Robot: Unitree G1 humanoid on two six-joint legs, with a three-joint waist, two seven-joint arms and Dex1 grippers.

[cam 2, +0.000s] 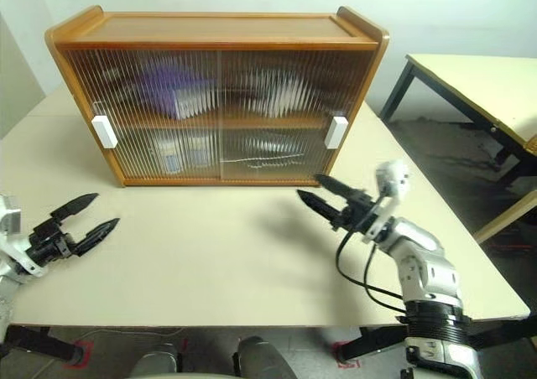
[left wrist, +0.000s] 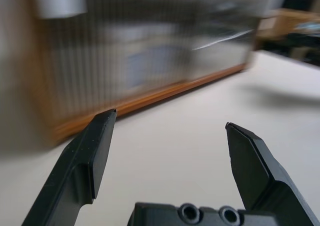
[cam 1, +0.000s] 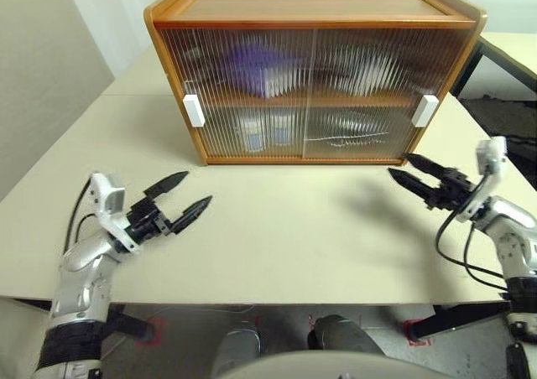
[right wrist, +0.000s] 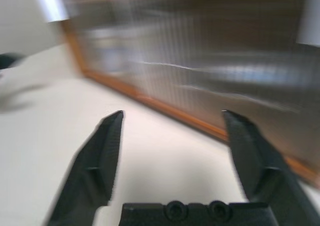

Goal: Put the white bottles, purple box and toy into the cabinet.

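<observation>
The cabinet (cam 1: 315,73) is standing at twelve o'clock on the pale table (cam 1: 277,236), with both ribbed sliding doors drawn together so that its contents are showing only as blurred shapes through the translucent panels. Behind the left door, on the upper shelf, the purple box (cam 1: 256,67) is sitting as a lavender smear. Below it, on the lower level at about eleven o'clock, the white bottles (cam 1: 264,130) are standing side by side as two pale upright forms with a bluish tint. Behind the right door, a whitish, faintly striped mass on the upper shelf may be the toy (cam 1: 369,69), though the ribbing is breaking it up too much to say for sure. Under it, a shiny curved thing (cam 1: 348,132) is catching the light; its shape cannot be made out. A white block handle is sitting at the outer edge of each door.

No label print or logo is readable through the doors.

The left gripper (cam 1: 183,196) is hanging at eight o'clock over the table, its two black fingers spread apart and holding nothing. The right gripper (cam 1: 413,171) is hanging at four o'clock, near the cabinet's lower right corner, its fingers likewise standing apart and empty.
</observation>
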